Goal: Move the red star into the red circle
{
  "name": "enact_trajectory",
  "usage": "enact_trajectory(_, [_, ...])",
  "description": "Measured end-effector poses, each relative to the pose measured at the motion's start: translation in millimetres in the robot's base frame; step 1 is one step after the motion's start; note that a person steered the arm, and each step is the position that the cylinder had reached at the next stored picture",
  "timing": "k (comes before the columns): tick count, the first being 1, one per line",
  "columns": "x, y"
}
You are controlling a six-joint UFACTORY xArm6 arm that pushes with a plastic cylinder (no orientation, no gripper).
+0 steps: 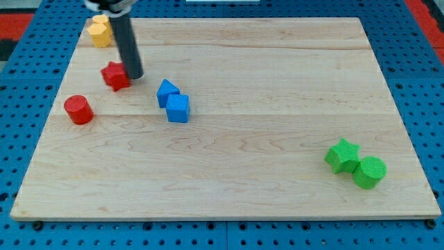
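No jaws on me, just a rod. My tip (134,76) touches the red star's (115,75) right side, far left on the counter (277,125). The red circle (79,110) sits nearer-left, so I'd swing behind and push diagonally.

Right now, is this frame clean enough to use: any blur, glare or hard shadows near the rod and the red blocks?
Camera view: blurred around the moving rod and the red star, with even, soft light on the wooden board and no glare; my tip looks soft against the red star; the red cylinder and the green blocks cast only faint, short shadows; the rod's upper part is cropped at the view's top.
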State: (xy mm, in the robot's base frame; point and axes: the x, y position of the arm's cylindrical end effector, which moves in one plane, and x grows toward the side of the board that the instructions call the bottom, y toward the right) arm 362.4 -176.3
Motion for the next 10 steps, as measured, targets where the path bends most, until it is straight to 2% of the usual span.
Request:
enact_trajectory(1, [3.4,-20.2])
enact_trajectory(2, [-33.9,-11.5])
enact_trajectory(3, [-57.0,-29.9])
enact_trajectory(4, [-33.0,-60.5])
enact_trajectory(5, [9.3,-66.7])
enact_trajectory(8, [22.0,-84.7])
enact_trajectory(9, [7.3,-81.9])
enact_trajectory(10, [-32.0,-40.0])
